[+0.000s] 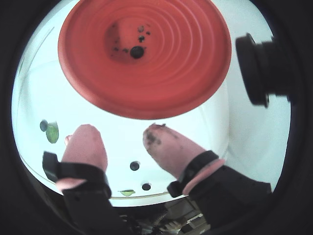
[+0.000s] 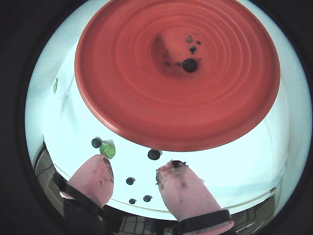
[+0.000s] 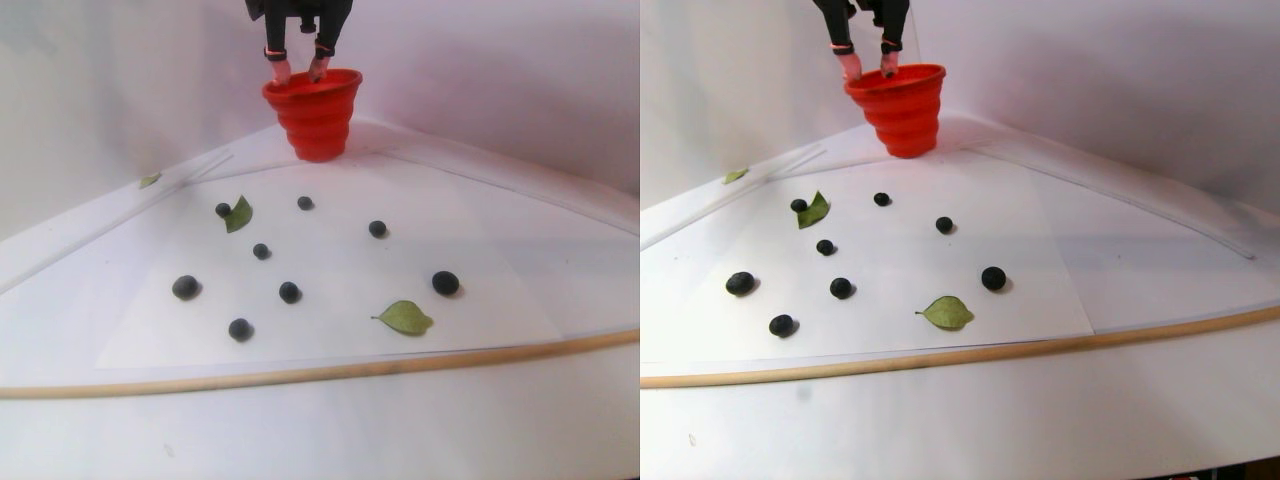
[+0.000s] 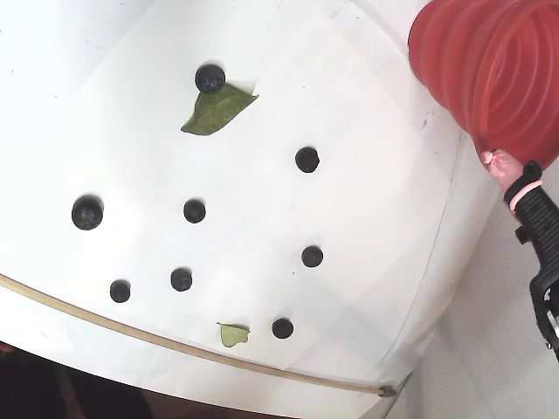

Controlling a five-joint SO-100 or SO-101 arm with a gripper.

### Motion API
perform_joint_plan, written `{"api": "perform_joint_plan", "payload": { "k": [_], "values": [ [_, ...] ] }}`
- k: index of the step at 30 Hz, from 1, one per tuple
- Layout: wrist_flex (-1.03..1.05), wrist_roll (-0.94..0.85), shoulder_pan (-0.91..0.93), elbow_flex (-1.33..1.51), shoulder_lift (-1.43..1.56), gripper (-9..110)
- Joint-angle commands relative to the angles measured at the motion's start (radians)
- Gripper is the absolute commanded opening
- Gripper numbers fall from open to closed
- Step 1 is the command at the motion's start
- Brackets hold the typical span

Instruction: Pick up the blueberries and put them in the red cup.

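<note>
Eight blueberries [image 4: 194, 210] lie scattered on the white surface [image 4: 105, 78] in the fixed view, all left of the red cup [image 4: 498, 78], which stands at the upper right corner. Leftmost sits the largest berry [image 4: 86, 212]; further right and higher, another [image 4: 210, 78] touches a green leaf [image 4: 214, 109]. A smaller leaf [image 4: 232, 333] lies far below the cup, close to the surface's wooden edge [image 4: 131, 332]. One more berry [image 2: 190, 65] rests at the bottom inside the cup in a wrist view. Above the cup's rim hangs the claw [image 2: 133, 177], its pink fingers [image 2: 183, 188] parted and empty.
</note>
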Motion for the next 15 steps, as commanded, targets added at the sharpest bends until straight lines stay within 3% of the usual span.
{"api": "perform_joint_plan", "payload": {
  "k": [1,15],
  "values": [
    [0.032,-0.021,-0.021,0.018,0.170,17],
    [0.137,-0.023,-0.025,0.124,0.253,17]
  ]
}}
